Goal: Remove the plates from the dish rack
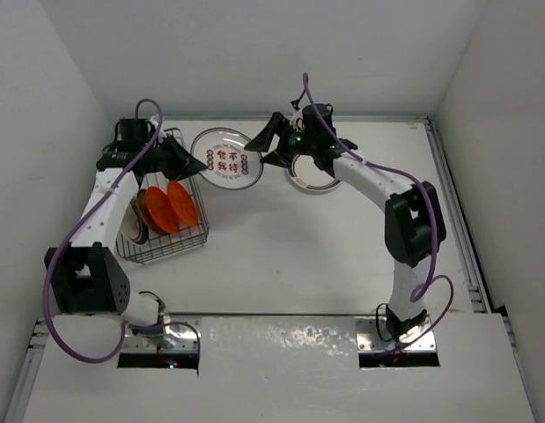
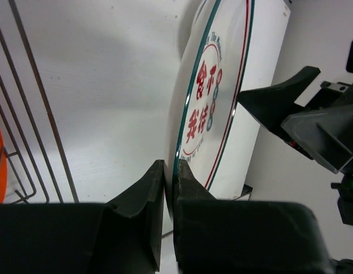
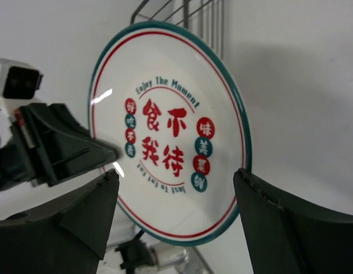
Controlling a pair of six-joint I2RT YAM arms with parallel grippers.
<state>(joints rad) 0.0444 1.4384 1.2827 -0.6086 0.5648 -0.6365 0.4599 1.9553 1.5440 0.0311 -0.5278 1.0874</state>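
Lettering we find on the white teal-rimmed plate (image 3: 170, 134)
In the right wrist view we read "Enjoy The Moment" in a teal arc, with four large red characters, 食不我待, beneath it. Small red and teal discs either side carry single characters such as 味 and 美, and an arc of lettering along the bottom is illegible.

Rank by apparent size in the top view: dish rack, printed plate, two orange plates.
1. dish rack: clearly largest.
2. printed plate: faces the camera, gripped by the left end effector, possibly nearer, so inflated.
3. orange plates: tilted in the rack, look alike; not ranked against each other.
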